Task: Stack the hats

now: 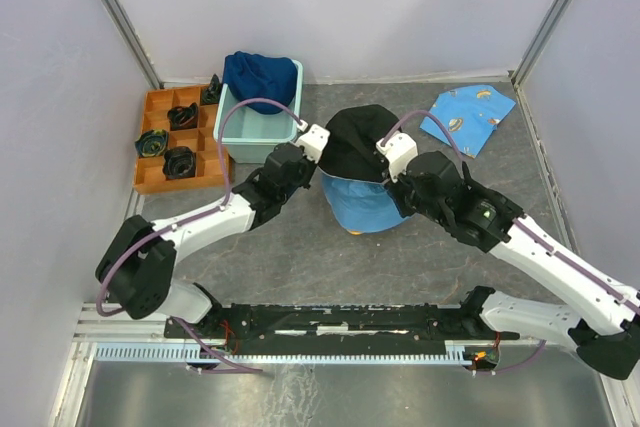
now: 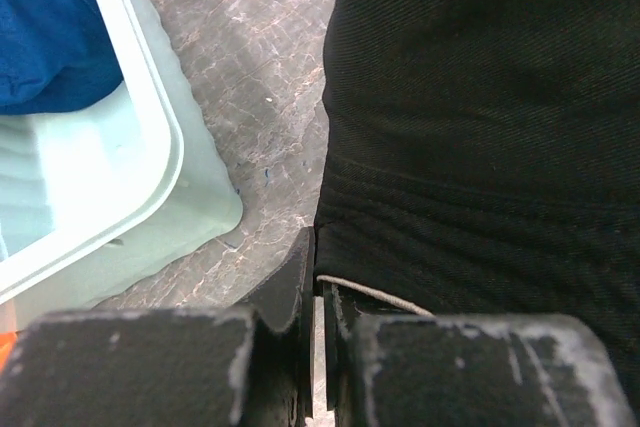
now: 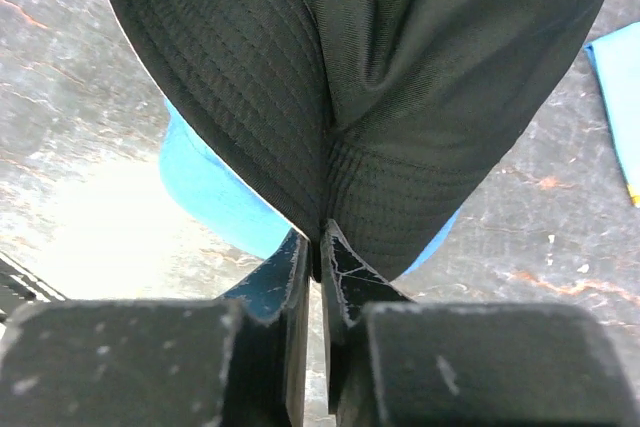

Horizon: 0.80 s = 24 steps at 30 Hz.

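Black hat (image 1: pixel 355 137) sits mid-frame in the top view, draped over the light blue hat (image 1: pixel 362 205). The left tool (image 1: pixel 322 147) is at its left brim and the right tool (image 1: pixel 386 163) at its right. The navy hat (image 1: pixel 258 72) lies in the mint tub (image 1: pixel 255 147), upper left.

In the left wrist view, we see the left tool's jaws nearly together, nipping the brim edge, with the tub at frame left.

In the right wrist view, the right tool's jaws stand narrow with the brim's fold between their tips, and light blue shows beneath.

We judge the step to be settling black onto blue. We would lower both sides level and centre the crown over the one below. We would let go only once the brim lies slack, then draw back outward so nothing drags.
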Available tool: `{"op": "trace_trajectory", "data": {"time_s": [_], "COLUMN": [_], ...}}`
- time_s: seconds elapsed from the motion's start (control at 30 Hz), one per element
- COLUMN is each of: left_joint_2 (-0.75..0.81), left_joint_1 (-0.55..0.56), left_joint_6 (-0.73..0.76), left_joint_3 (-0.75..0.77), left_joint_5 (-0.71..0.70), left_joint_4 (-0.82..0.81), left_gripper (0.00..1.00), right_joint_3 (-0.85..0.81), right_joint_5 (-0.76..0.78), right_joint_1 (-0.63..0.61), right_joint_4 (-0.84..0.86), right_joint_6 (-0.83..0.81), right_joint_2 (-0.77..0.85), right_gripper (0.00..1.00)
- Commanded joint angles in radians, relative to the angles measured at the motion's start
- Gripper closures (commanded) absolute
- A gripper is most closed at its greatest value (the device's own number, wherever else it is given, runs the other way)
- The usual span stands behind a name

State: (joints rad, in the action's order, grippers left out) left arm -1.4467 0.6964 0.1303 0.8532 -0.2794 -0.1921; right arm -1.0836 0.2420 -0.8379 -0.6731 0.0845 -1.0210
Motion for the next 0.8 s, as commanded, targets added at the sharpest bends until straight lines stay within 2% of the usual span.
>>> {"op": "trace_trajectory", "data": {"time_s": [0.0,0.03,0.4,0.77], "left_joint_2": [0.046,0.060,0.165,0.171], "left_joint_1": [-0.025,-0.021,0.061,0.113], "left_joint_6": [0.002,0.002,-0.004,-0.047], "left_joint_3": [-0.040,-0.041,-0.085,-0.149], "left_joint_5": [-0.103,-0.104,-0.116,-0.161], "left_joint_4": [0.057,0.057,0.089,0.126], "left_gripper": [0.97,0.97,0.97,0.97], "right_joint_3": [-0.034,-0.029,0.085,0.195], "right_joint_5": [-0.022,-0.013,0.033,0.047], "right_joint_1": [-0.004,-0.004,-0.004,-0.005], "right_joint_4": [-0.071,-0.073,-0.049,-0.044], "right_joint_6": [0.047,0.051,0.113,0.133], "right_joint_2": [0.043,0.043,0.069,0.033], "right_gripper": [0.96,1.00,1.00,1.00]}}
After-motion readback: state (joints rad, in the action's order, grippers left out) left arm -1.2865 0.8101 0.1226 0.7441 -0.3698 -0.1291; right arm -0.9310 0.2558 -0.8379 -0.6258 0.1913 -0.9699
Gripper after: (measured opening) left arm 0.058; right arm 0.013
